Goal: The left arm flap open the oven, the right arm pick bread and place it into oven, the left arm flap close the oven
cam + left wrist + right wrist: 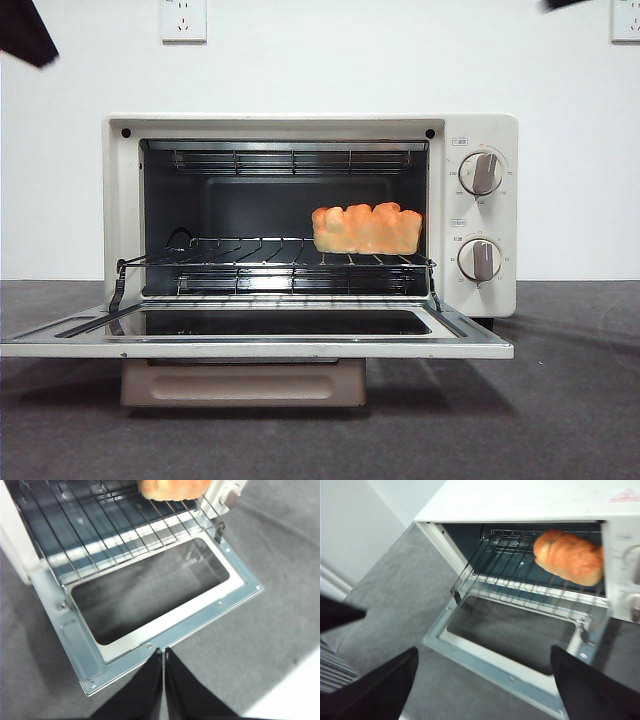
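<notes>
Bread [367,229] on rack, right hand [482,680] open and clear; closed left hand [164,680] should lift door [165,630] from beneath its front edge.

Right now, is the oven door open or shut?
Open. The oven has its door folded flat forward, handle hanging beneath. The wire rack is exposed, with the bread on it.
</notes>
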